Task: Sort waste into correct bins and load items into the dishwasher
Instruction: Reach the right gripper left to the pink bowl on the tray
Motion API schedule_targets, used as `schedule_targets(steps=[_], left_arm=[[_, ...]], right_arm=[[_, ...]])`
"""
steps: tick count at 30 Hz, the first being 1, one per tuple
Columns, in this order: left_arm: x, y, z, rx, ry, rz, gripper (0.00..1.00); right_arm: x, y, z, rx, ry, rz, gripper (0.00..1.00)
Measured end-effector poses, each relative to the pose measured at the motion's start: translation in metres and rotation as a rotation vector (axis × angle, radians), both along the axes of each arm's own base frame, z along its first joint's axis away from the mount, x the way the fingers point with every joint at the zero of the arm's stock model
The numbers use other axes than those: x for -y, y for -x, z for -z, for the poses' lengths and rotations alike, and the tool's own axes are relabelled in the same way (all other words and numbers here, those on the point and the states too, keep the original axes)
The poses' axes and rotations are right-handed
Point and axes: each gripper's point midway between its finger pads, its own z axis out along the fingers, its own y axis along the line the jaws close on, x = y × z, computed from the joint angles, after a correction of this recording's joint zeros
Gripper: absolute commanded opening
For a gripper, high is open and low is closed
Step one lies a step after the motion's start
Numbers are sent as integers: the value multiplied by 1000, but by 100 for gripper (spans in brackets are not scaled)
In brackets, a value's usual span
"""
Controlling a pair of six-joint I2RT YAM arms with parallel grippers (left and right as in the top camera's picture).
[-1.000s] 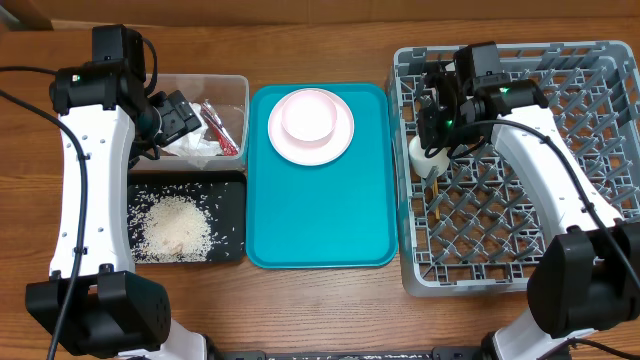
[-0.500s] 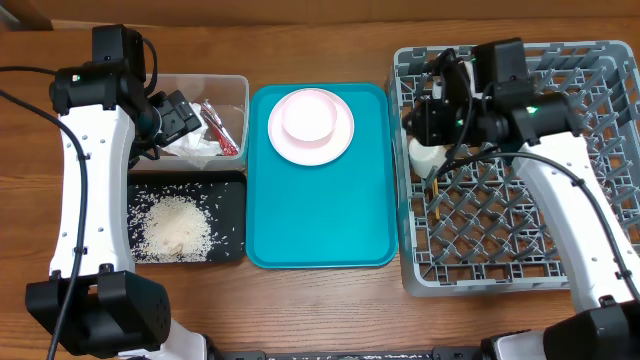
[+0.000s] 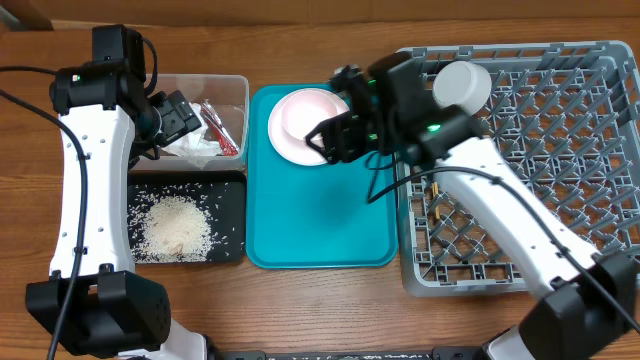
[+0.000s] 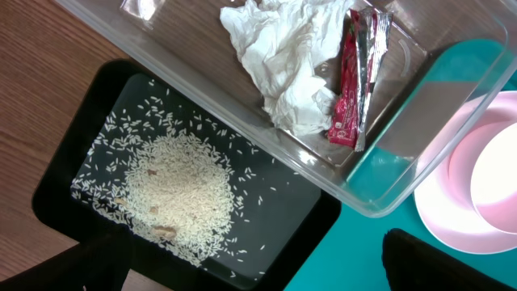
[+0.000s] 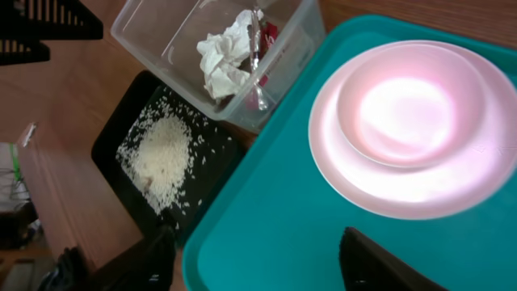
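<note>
Right tool [image 5: 266, 267] jaws part open, gap empty, gripping nothing, hanging over the teal tray [image 3: 320, 220] at the plate's edge; contact can't be told. Left tool [image 4: 266, 271] spread wide, empty, hovering left of the teal tray over the spot where tub and black tray meet, touching neither.

Grey dish rack [image 3: 560, 200] on the worktop [image 3: 320, 300], touching the teal tray's right side. Clear tub [image 3: 236, 90] just left of the teal tray at its far end; black tray [image 3: 232, 190] just left at its near end. Pink plate [image 3: 280, 138] on the teal tray's far half, pink bowl [image 3: 305, 112] sitting in it. Grey bowl [image 3: 460, 85] in the rack corner nearest the teal tray's far right. Rice pile [image 3: 178, 225] in the black tray, loose grains scattered round it. Crumpled tissue [image 4: 283, 65] in the tub, red wrapper [image 4: 349, 89] touching it on the teal-tray side. Chopstick [image 3: 437, 192] partly visible in the rack under the right arm.
</note>
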Motion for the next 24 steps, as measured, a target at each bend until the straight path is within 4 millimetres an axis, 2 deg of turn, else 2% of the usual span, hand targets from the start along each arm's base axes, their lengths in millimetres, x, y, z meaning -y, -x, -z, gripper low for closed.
schedule_targets(steps=[3,6,11,14,19,24], left_arm=[[0,0,0,0,0,0,100],[0,0,0,0,0,0,100],[0,0,0,-1,0,0,100],[0,0,0,0,0,0,100],[0,0,0,0,0,0,100],[0,0,0,0,0,0,100]], right_arm=[[-24,-4,19,55,57,-1,64],[-41,-13,44,111,133,27,72],[-50,-44,81,217,231,93,85],[-51,-60,92,270,251,105,89],[-55,-76,104,349,279,92,89],[-55,-79,120,359,309,71,78]])
